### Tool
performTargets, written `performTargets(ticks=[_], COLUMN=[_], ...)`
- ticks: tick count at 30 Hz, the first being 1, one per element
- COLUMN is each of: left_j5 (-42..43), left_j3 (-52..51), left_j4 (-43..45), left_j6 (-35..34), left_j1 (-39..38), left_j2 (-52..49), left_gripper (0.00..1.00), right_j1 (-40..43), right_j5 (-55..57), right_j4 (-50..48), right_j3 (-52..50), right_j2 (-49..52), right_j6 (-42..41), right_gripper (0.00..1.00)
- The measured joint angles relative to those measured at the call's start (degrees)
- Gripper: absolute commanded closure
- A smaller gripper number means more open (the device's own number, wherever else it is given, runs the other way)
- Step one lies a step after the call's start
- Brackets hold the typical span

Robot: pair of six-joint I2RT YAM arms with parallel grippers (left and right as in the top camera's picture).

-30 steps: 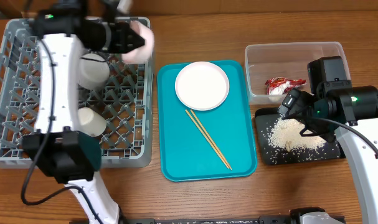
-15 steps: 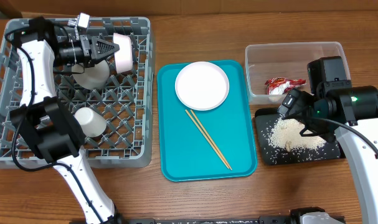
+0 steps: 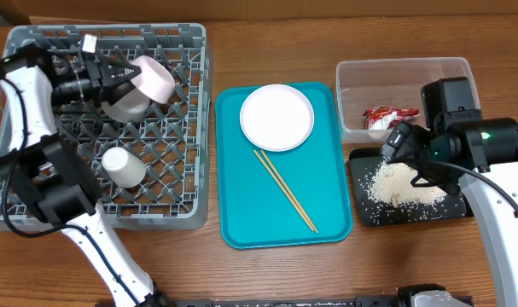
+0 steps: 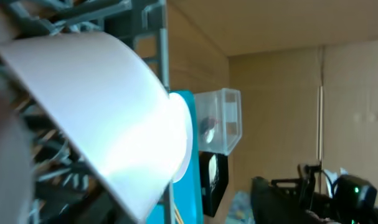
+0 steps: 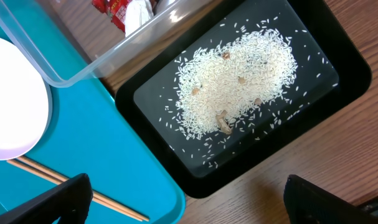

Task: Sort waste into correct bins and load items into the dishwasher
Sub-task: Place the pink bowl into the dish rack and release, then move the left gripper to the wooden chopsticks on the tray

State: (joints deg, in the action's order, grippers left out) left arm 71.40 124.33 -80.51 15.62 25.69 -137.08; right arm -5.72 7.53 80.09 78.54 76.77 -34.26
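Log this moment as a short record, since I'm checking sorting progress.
Rack: grey plastic lattice dish rack holds tilted pale pink bowl and two white vessels
Tray: flat teal tray holds white round plate and wooden chopsticks
Tub: clear plastic tub holds red-and-white wrapper
Black tray: shallow black tray holds white rice
Left end effector: beside bowl, grip unclear
Right end effector: open above the rice

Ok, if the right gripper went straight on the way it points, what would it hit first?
Probably the rice in the black tray below the open right gripper, though depth is unclear; maybe the tray's near rim.
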Motion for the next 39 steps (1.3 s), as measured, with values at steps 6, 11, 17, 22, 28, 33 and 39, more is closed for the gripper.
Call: performTargets(ticks=[6, 11, 17, 22, 28, 33, 39], left_j5=[-3.45, -16.24, -29.99, -42.23, -55.71, -59.54, -62.45], left_j3=[-0.02, -0.11, 0.04, 0.33, 0.33, 0.33, 0.33], left_j4=[-0.26, 1.31, 1.7, -2.86, -12.66, -16.15, -16.15], left_j6=[1.09, -0.9, -6.47, -14.95, -21.07, -22.75, -24.7], left_j1=[1.31, 1.29, 1.29, 0.52, -3.91, -6.95, -10.23], left_j2=[0.59, 8.15, 22.51, 31.04, 35.08, 35.17, 35.19], left_gripper=[0.0, 0.0, 0.0, 0.0, 0.0, 0.0, 0.0], right_j1=[0.0, 0.0, 0.0, 0.02, 0.02, 0.0, 0.0], right_j5=[0.0, -0.02, 0.0, -0.07, -6.08, -10.56, -12.07], right_j4=[0.04, 0.02, -0.48, -2.71, -8.76, -8.92, -8.63], right_j3=[0.0, 0.0, 0.0, 0.0, 0.0, 0.0, 0.0], right_j2=[0.0, 0.0, 0.0, 0.0, 0.0, 0.0, 0.0], right_j6=[-0.02, -0.02, -0.02, 0.24, 8.85, 14.91, 17.18], right_gripper=[0.0, 0.0, 0.0, 0.0, 0.0, 0.0, 0.0])
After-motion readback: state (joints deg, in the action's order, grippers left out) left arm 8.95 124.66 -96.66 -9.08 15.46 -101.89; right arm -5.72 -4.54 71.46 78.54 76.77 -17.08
